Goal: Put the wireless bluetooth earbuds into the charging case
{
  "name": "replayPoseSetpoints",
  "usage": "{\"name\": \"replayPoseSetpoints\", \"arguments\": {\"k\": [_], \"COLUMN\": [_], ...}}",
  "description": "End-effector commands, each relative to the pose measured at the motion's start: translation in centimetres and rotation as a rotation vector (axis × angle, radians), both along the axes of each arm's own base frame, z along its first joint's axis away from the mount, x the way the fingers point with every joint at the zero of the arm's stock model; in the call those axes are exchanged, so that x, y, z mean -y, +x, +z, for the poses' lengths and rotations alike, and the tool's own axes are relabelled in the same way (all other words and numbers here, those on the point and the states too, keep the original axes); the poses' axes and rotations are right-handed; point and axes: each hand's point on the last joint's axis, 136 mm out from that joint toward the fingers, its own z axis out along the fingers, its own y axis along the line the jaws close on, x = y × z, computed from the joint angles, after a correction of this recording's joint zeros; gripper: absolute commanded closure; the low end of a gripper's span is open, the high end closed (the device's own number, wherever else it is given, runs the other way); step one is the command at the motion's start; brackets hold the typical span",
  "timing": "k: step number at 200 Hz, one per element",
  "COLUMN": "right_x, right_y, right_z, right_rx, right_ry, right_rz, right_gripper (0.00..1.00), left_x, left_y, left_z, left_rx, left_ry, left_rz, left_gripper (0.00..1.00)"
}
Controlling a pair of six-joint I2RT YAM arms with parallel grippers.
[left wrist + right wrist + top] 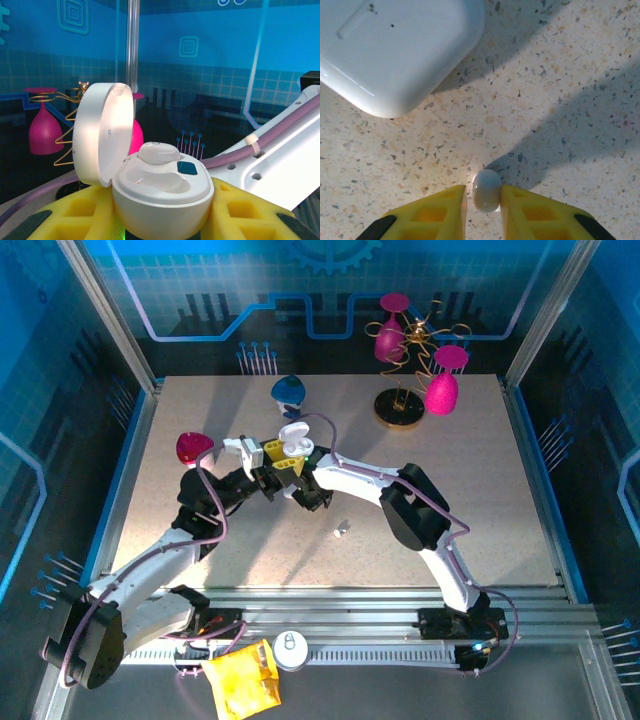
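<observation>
Sitting open with its lid (102,132) tipped back, the charging case (160,197) is clamped in the left end effector (162,220), over the middle of the surface (545,75). One earbud (159,152) already rests in its far pocket; the near pocket looks empty, so roughly half remains. The left wrist view shows that; the right wrist view shows the second earbud (486,190) lying on the surface between the close-set fingers of the right end effector (483,194), though whether they grip it I cannot tell.

I find the table (500,500) well lit, brightest at the near edge left of centre, crossed by hard-edged shadows. Glare washes out the charging case (160,192) lid, and the backdrop (225,75) behind it is soft.
</observation>
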Motion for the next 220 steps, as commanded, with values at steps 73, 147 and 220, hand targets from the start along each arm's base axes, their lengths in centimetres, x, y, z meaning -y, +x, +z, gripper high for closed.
{"name": "replayPoseSetpoints", "arguments": {"k": [73, 147, 220], "right_x": [0.0, 2.1, 9.6], "right_y": [-0.3, -0.6, -0.6], "right_z": [-0.3, 4.2, 14.5], "right_rx": [-0.006, -0.008, 0.145], "right_ry": [-0.029, 0.293, 0.691], "right_rz": [0.003, -0.120, -0.278], "right_gripper": [0.82, 0.83, 0.82], "left_x": [-0.4, -0.5, 0.0], "left_y": [0.2, 0.0, 0.8], "left_z": [0.5, 1.0, -0.1], "left_rx": [0.033, 0.029, 0.056], "left_ry": [-0.009, -0.050, -0.031], "left_rz": [0.024, -0.001, 0.008], "left_gripper": [0.64, 0.64, 0.65]}}
